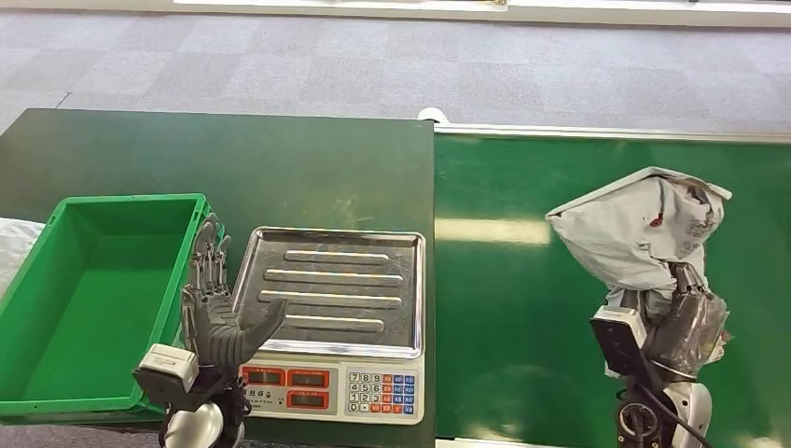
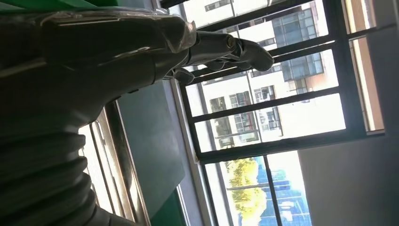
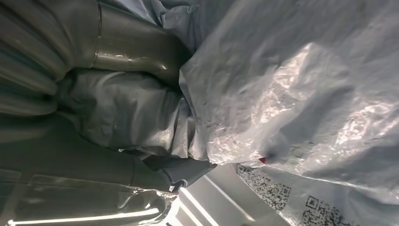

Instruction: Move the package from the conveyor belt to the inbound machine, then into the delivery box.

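Right hand (image 1: pixel 686 317) fingers clamped on the grey package (image 1: pixel 639 233), lifted above the conveyor belt (image 1: pixel 522 327). Soft, crinkly, slippery bag, likely light: a bunched fold grips best. Left hand (image 1: pixel 219 313) fingers apart, beside the scale (image 1: pixel 336 308).

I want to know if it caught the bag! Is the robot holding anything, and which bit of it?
Yes. The right hand holds the grey package by its crumpled lower end, above the conveyor belt. The left hand holds nothing, fingers spread.

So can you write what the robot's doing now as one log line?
right hand: holds package above conveyor belt | left hand: open | scale: bare | green box: waiting
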